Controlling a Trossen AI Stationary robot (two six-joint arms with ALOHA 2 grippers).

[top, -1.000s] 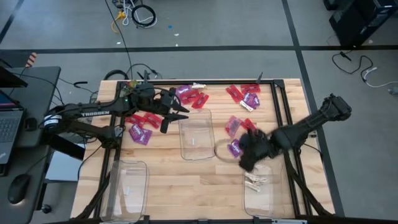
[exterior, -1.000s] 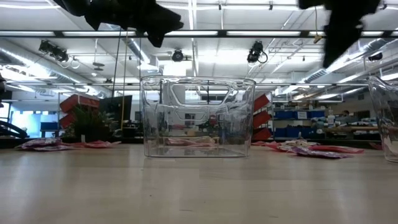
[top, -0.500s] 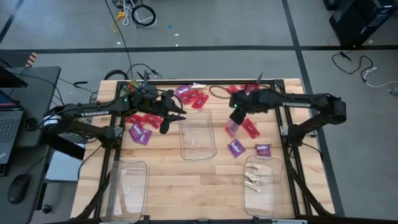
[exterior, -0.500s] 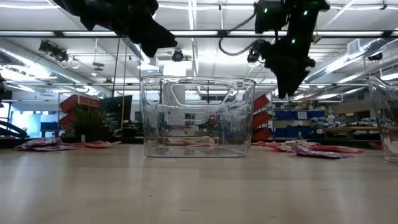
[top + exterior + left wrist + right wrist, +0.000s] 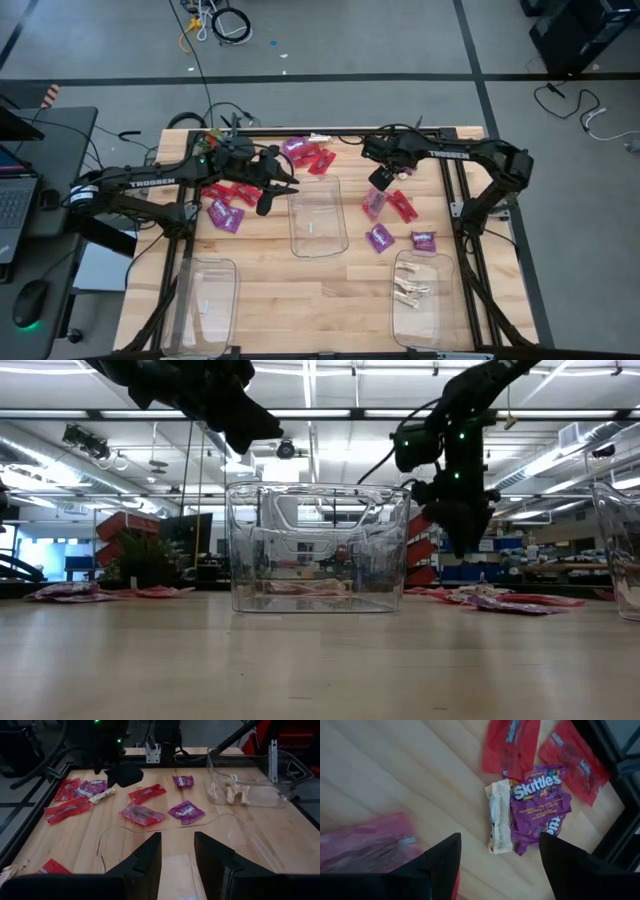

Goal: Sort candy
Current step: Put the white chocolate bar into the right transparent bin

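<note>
Red and purple candy packets lie flat in loose clusters along the table's far half: one cluster (image 5: 305, 155) at the far middle, one (image 5: 225, 205) at the left, and several (image 5: 385, 220) at the right. My right gripper (image 5: 500, 870) hovers open over a cream wrapped piece (image 5: 498, 820) that lies beside a purple packet (image 5: 540, 805), with red packets (image 5: 512, 745) past them. In the high view it (image 5: 381, 180) is at the far right. My left gripper (image 5: 280, 190) hangs open and empty above the far rim of the middle bin (image 5: 318, 215).
Three clear bins stand on the table: the middle one, one (image 5: 207, 305) at the near left, and one (image 5: 417, 295) at the near right holding cream pieces (image 5: 408, 292). A black frame rail (image 5: 450, 190) runs along the table's right side.
My right gripper has swung from beside the near right bin toward the far edge and now stands over the candy at the far right. It has sunk lower and turned on the way. My left gripper has sunk a little.
</note>
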